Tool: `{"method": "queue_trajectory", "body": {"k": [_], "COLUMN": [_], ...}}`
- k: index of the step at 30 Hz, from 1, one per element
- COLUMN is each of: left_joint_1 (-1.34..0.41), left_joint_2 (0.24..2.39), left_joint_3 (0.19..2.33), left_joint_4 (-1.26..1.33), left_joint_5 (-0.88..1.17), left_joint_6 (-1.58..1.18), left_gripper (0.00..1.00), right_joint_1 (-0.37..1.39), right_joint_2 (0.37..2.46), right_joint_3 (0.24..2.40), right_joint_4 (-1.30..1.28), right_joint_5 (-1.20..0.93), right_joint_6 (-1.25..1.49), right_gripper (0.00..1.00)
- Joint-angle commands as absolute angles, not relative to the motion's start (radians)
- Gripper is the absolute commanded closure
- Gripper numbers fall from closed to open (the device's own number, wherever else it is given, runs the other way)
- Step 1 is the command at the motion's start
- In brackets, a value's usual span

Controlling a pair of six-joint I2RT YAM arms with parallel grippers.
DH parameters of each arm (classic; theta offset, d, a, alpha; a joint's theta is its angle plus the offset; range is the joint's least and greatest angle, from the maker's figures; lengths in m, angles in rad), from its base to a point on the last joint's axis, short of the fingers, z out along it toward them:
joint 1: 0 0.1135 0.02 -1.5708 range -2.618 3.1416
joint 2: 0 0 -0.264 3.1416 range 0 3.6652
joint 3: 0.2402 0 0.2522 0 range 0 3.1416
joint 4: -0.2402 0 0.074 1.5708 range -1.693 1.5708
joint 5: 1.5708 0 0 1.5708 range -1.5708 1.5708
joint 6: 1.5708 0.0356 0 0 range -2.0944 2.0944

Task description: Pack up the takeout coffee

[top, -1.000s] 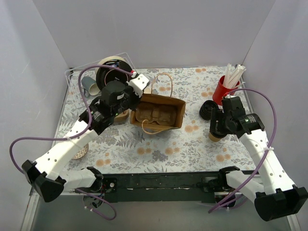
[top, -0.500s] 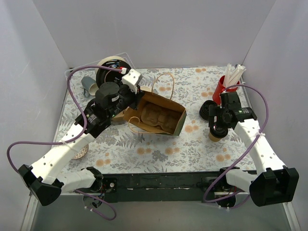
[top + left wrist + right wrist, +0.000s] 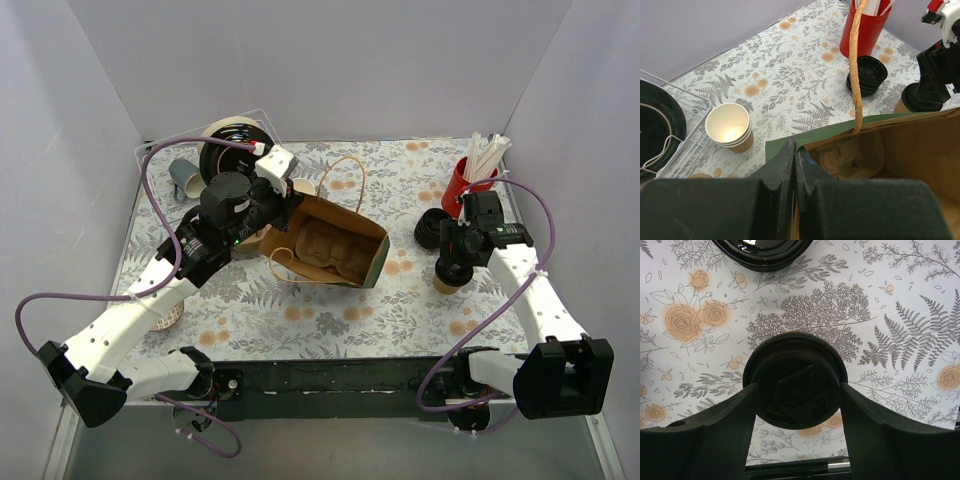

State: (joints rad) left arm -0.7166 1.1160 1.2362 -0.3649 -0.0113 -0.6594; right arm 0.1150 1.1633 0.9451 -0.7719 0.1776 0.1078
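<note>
Overhead: takeout coffee (image 3: 442,285) near the right edge, bare mat (image 3: 400,300) between it and paper bag (image 3: 335,250). Wrist views alone show right gripper (image 3: 799,390) straddling its lid, left gripper (image 3: 794,150) clamped on bag rim.

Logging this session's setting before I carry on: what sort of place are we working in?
Probably a mock café packing station inside a white-walled test booth: a paper bag, a lidded takeout coffee and a red cup of straws, all on a floral tablecloth.
</note>
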Motion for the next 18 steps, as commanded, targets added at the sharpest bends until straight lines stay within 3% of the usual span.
{"method": "queue_trajectory", "body": {"k": [1, 18], "left_joint_1": [-0.721, -0.724], "left_joint_2": [1.088, 1.132], "left_joint_3": [1.253, 1.319], "left_joint_4": [-0.365, -0.453], "left_joint_5": [-0.015, -0.078], "left_joint_6": [-0.657, -0.693], "left_gripper": [1.0, 1.0], "right_joint_1": [0.107, 0.104], "right_joint_2": [1.152, 1.169], "right_joint_3": [0.907, 1.028], "right_joint_4": [-0.735, -0.836], "right_joint_5": [0.149, 0.167], "right_joint_6": [0.098, 0.124], "right_gripper": [0.28, 0.16]}}
